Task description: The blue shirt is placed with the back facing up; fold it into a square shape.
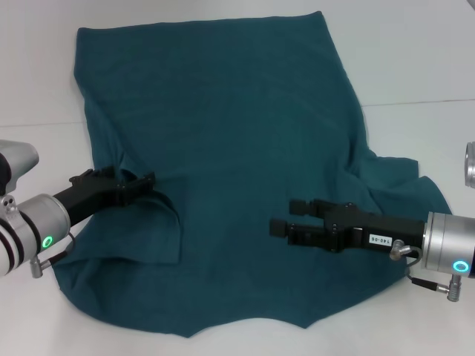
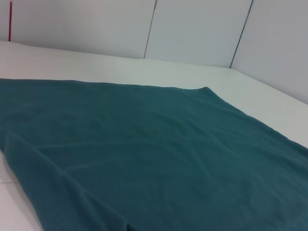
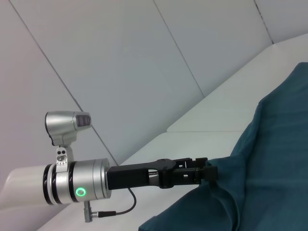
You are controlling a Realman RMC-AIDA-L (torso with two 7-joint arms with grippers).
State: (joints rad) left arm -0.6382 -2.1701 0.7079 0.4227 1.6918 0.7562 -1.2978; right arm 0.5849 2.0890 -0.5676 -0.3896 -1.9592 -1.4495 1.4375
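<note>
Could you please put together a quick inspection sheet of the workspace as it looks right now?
Surface: white table, bare around the cloth.
Job's things: blue shirt spread out plain side up, not yet square; the sleeve on the robot's left is folded in, the cloth on the right side is rumpled.
Clutter: nothing seen.
Grippers: left gripper open at the shirt's folded left sleeve; right gripper open, hovering over the shirt's lower right part.
Cables: a thin black cable loops under the right wrist; another shows under the left wrist.
Surroundings: white wall panels behind the table.
</note>
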